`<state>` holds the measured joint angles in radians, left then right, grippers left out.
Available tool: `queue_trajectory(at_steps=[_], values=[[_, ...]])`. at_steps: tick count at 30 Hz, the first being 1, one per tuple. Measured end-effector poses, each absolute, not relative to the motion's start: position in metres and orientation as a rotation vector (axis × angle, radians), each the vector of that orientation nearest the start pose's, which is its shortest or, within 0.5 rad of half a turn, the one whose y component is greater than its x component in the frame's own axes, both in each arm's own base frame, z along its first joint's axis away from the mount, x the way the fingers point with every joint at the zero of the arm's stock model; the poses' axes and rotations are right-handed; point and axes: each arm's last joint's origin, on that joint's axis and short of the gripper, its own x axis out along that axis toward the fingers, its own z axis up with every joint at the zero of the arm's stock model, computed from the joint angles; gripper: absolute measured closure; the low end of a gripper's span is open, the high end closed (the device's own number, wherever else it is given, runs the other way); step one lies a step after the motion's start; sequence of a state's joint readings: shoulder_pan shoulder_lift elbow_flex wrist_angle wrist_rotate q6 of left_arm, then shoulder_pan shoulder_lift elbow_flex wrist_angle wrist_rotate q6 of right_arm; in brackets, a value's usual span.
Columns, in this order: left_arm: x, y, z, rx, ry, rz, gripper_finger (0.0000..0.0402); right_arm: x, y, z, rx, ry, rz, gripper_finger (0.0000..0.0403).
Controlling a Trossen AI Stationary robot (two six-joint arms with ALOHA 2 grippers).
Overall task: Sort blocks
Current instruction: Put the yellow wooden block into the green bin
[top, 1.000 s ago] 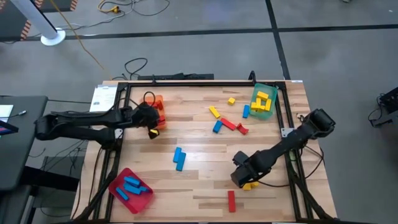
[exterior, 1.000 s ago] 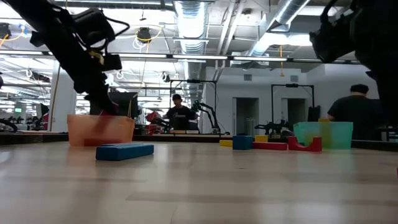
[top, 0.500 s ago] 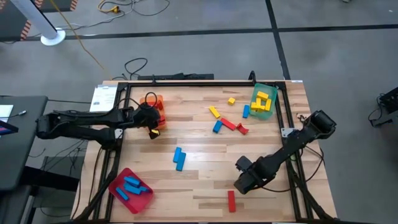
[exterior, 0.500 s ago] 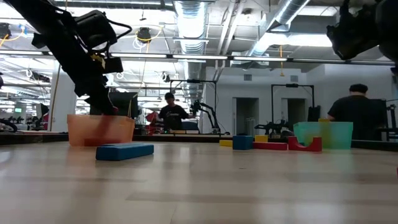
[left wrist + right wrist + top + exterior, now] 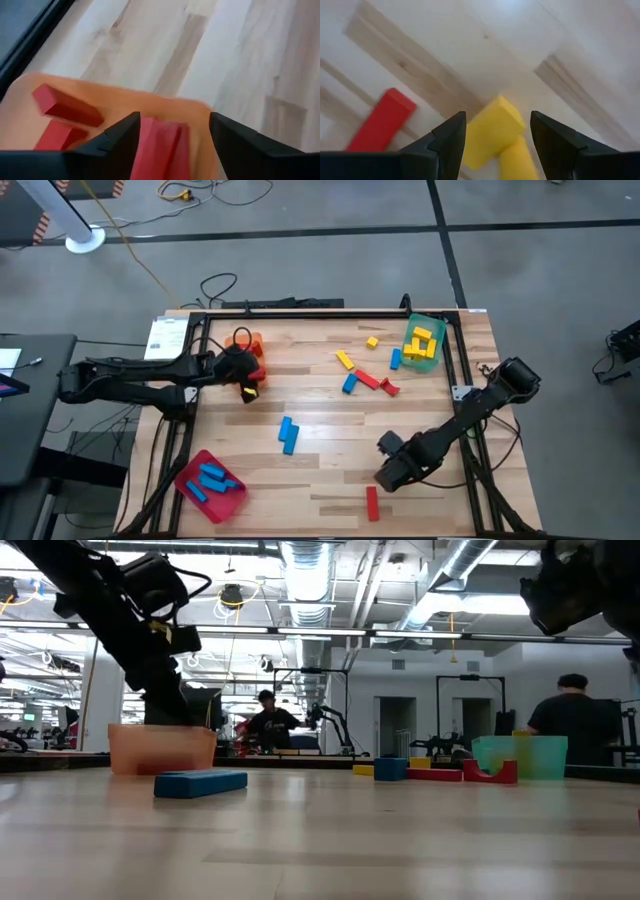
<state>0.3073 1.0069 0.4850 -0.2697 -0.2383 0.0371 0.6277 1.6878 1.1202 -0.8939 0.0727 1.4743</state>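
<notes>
Left end effector (image 5: 172,132) open over orange plastic tray (image 5: 107,107) holding red rectangular blocks (image 5: 67,106), right end effector (image 5: 497,132) open above yellow blocks (image 5: 495,132) on wooden tabletop (image 5: 320,470)

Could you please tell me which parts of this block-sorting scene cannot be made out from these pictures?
- Orange tray, high view: the left hand covers most of it, so its red blocks cannot be counted.
- Yellow blocks, high view: hidden beneath the right hand; they show only in the right wrist view, cut off by the picture's edge.
- Green tray, low view: its wall blurs the contents.
</notes>
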Motion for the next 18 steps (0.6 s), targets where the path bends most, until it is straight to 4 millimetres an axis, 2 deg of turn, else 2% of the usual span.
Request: queue_trajectory(at_steps=[5,14,18], values=[[0.1796,0.0634,0.1900,0.002,0.784,0.478,0.0147,0.2463,0.1761,0.1888,0.735,1.329,-0.602,0.0167],[0.1812,0.0622,0.1907,-0.010,0.769,0.425,0.0146,0.2461,0.1761,0.1886,0.757,1.328,-0.623,0.0166],[0.1818,0.0604,0.1907,-0.013,0.767,0.404,0.0146,0.2429,0.1749,0.1830,0.799,1.359,-0.653,0.0144]])
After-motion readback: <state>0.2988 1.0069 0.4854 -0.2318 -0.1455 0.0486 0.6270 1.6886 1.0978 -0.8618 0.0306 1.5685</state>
